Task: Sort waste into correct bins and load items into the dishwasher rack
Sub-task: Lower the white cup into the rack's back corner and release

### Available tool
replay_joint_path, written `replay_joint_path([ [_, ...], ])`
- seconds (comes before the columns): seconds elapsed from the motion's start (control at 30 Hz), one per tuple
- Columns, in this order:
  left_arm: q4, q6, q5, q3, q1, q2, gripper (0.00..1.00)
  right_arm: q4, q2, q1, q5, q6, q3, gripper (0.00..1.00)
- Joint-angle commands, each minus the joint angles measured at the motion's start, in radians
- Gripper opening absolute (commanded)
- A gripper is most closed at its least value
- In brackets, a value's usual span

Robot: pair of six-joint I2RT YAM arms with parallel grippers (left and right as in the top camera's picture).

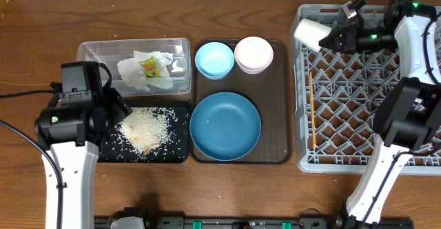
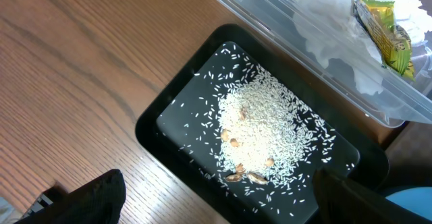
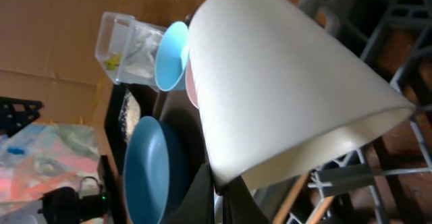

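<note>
Even, bright light from above fills the overhead view, sharp throughout, with soft short shadows on the wooden table (image 1: 207, 194). The left wrist view shows crisp rice (image 2: 266, 119), white glare on the clear tub (image 2: 283, 28) rim, and blurred dark fingers (image 2: 94, 197) at the bottom edge. In the right wrist view the close white cup (image 3: 270, 96) glows bright and soft-edged, while the plate (image 3: 152, 170) behind is dimmer and hazy
</note>
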Motion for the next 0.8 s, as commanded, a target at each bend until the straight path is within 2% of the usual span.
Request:
replay_joint_path([
  [0.0, -0.003, -0.002, -0.015, 0.020, 0.005, -0.002, 0.91, -0.003, 0.040, 0.000, 0.042, -0.035, -0.004, 0.01],
  [0.27, -0.003, -0.002, -0.015, 0.020, 0.005, -0.002, 0.91, 0.003, 0.040, 0.014, -0.123, -0.147, -0.004, 0.01],
  [0.77, -0.003, -0.002, -0.015, 0.020, 0.005, -0.002, 0.91, 0.059, 0.042, 0.035, -0.089, -0.174, -0.004, 0.01],
])
